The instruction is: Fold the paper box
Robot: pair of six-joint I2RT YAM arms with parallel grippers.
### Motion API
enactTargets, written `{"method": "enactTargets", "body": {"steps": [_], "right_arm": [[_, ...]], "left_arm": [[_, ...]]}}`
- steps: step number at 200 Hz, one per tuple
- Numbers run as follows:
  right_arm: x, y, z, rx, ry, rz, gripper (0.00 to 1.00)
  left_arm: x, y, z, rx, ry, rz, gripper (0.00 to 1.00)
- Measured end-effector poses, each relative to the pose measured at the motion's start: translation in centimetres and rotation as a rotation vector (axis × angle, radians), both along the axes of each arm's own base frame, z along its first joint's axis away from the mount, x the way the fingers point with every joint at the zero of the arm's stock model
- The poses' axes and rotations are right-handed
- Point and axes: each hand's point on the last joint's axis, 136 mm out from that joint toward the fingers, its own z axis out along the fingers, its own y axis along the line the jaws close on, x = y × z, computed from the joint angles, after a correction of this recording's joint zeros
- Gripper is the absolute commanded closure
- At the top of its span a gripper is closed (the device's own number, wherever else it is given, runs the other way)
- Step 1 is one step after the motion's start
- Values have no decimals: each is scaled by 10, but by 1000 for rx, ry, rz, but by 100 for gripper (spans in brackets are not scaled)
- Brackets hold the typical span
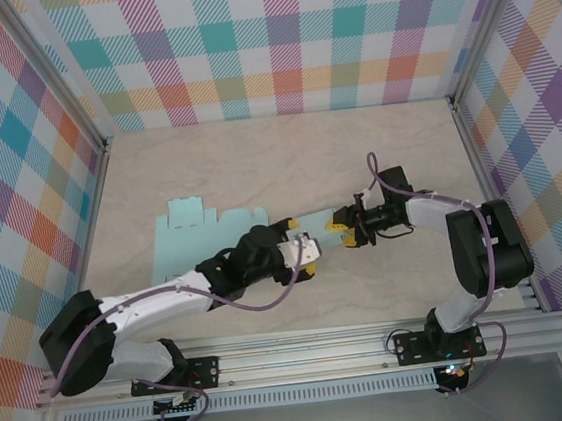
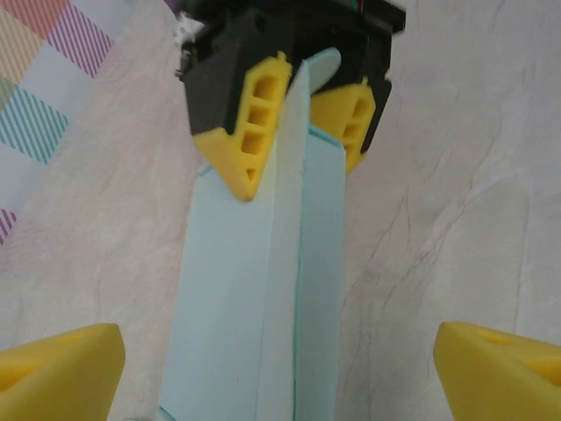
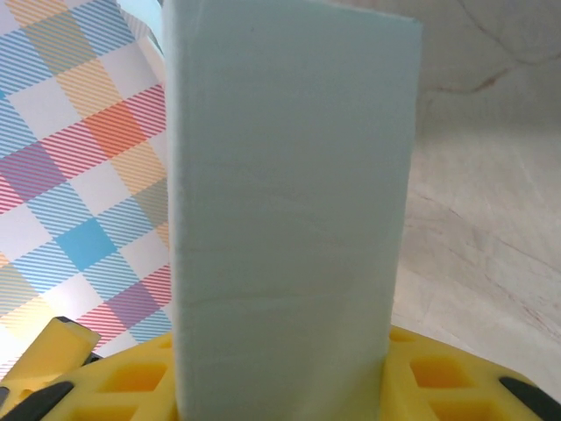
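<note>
Pale blue card, the flattened paper box (image 1: 204,241) is lying on the bench (image 1: 256,163) left of its middle, with a separate narrow folded box held up off the bench near the centre. The right end effector (image 1: 345,234) is gripping the end of that folded box, its yellow fingers (image 2: 252,132) pressing on either side of an upright flap. The left end effector (image 1: 311,252) is hanging over the folded box with its jaws spread wide, one yellow fingertip on each side of the card and clear of it.
</note>
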Motion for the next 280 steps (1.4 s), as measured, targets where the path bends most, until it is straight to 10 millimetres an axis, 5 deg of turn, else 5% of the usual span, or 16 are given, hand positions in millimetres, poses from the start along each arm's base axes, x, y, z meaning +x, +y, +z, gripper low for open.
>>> {"method": "enactTargets", "body": {"steps": [37,108,175,280], "right_arm": [[-7,0,-1,6,62,8,72],[-11,0,3,13,105,12,69],[-7,-4,5,-2,99,2,57],[-13,-12,19,-46,17,20,30]], "left_arm": [[12,-2,-25,174,-94,39,9],[29,-4,-29,270,-158,91,19],[32,-5,-43,353,-104,110,55],[28,6,-37,383,122,62,57]]}}
